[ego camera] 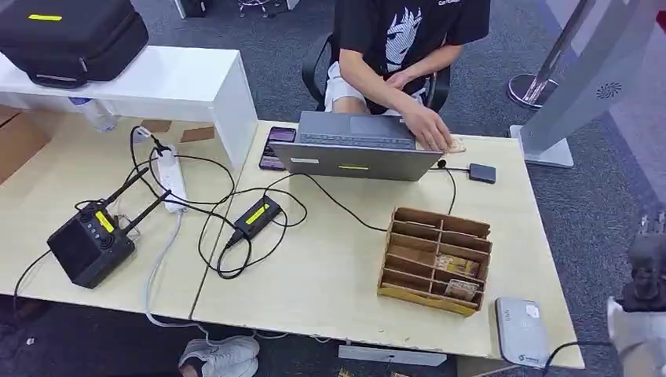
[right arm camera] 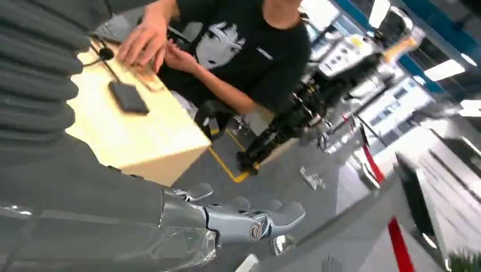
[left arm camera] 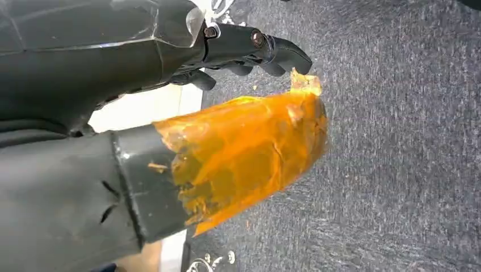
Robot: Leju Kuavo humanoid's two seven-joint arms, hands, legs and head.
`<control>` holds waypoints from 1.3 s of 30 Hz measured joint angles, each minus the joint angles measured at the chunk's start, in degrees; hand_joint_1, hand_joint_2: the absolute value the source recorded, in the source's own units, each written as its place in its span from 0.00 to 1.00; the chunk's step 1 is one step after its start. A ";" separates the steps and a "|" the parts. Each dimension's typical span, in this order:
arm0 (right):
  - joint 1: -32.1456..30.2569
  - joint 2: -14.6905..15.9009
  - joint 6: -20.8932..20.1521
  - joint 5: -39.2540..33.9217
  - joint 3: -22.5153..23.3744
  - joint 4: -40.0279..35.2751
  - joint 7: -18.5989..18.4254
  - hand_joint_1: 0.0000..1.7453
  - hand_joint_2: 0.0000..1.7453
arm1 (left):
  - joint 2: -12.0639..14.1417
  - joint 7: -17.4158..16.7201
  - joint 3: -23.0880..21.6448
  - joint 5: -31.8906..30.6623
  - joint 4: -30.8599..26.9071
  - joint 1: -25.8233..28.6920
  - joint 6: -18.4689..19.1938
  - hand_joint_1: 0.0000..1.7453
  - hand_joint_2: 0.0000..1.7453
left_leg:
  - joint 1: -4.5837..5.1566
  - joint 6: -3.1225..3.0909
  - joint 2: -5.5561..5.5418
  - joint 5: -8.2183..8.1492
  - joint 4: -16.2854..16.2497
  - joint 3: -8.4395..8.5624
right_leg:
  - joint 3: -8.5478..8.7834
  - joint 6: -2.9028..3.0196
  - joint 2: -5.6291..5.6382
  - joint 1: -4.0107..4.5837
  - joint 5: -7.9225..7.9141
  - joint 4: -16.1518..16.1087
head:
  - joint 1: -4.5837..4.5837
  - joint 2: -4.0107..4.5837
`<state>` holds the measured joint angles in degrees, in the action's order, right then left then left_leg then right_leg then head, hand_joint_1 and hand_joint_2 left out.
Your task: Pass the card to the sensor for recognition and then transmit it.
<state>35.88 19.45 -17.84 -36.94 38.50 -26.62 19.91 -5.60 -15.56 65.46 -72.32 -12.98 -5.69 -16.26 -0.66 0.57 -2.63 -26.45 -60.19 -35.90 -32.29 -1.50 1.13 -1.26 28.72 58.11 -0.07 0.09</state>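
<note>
Beyond the table's (ego camera: pixel 330 275) right edge, the right hand (ego camera: pixel 648 271) is seen raised beside the corner, dark and partly cut by the frame; in the right wrist view its fingers (right arm camera: pixel 266 218) are extended and slightly apart, and nothing is held in them. The left hand (left arm camera: pixel 227 48) is seen over grey carpet in its own wrist view, its fingers loosely curled with nothing between them and an orange-taped thumb (left arm camera: pixel 249 147) alongside; it counts as open. The cards (ego camera: pixel 457 267) are judged to be those standing in the wooden slotted box (ego camera: pixel 434 259), well apart from the right fingers and inboard of them. The white sensor pad (ego camera: pixel 521 330) lies at the near table edge, nearer those fingers than the box. The step in hand is judged to be the right hand's withdrawal, empty, after the card was handed over to the person. A person (ego camera: pixel 408 47) works at a laptop (ego camera: pixel 353 149) beyond the box.
</note>
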 joint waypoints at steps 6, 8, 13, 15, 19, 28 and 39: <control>-11.27 -0.05 -9.00 -8.56 9.46 3.28 -0.39 0.00 1.00 | -0.04 0.59 0.04 0.87 0.00 0.36 0.65 0.00 0.00 | 0.01 -0.03 -0.02 -0.03 0.04 -0.02 | 0.02 -0.06 -0.05 0.00 0.13 0.02 | 0.02 0.00; -13.64 -0.39 -10.28 -10.19 11.53 4.45 -1.48 0.00 1.00 | -0.04 0.61 0.13 1.13 0.00 0.36 0.67 0.00 0.00 | -0.01 0.03 0.03 -0.07 0.04 0.02 | 0.00 -0.04 0.04 0.01 0.14 0.02 | 0.02 0.00; -19.93 -3.32 -14.51 -13.55 16.59 7.08 -3.48 0.00 1.00 | -0.11 0.61 0.26 1.95 0.00 0.39 0.79 0.00 0.00 | -0.04 0.03 0.01 -0.07 0.05 0.02 | 0.03 0.00 -0.01 0.03 0.21 0.02 | 0.02 0.00; -22.04 -4.51 -15.05 -13.55 17.72 7.74 -3.48 0.00 1.00 | -0.20 0.61 0.35 1.97 0.00 0.45 0.79 0.00 0.00 | -0.01 0.04 0.02 -0.07 0.07 0.02 | 0.01 0.00 0.01 0.01 0.22 0.03 | 0.02 0.00; -24.62 -6.06 -14.40 -14.29 19.71 9.20 -4.35 0.00 1.00 | -0.22 0.59 0.68 2.21 0.00 0.40 0.79 0.00 0.00 | -0.03 0.10 0.08 -0.12 0.07 0.06 | 0.01 0.03 0.06 0.02 0.26 0.02 | -0.02 0.00; -29.24 -9.59 -14.00 -13.04 21.08 10.93 -3.80 0.00 1.00 | -0.22 0.52 1.51 2.78 0.00 0.42 0.72 0.00 0.00 | -0.01 0.08 0.18 -0.13 0.08 0.06 | 0.01 0.04 0.11 0.00 0.27 0.02 | 0.00 0.00; -31.48 -15.65 9.52 -4.43 20.23 13.53 -9.18 0.00 1.00 | -0.31 -0.18 2.21 3.50 0.00 0.36 -0.74 0.00 0.00 | -0.04 0.08 0.25 -0.13 0.10 0.12 | 0.02 0.04 0.18 0.02 0.27 0.05 | 0.09 0.00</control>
<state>4.40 3.80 -8.32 -41.37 58.73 -13.09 10.73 -5.90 -15.74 67.67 -68.83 -12.98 -5.33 -17.01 -0.70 0.65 -2.38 -26.58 -60.09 -35.78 -32.27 -1.45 1.30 -1.24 28.99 58.16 0.02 0.09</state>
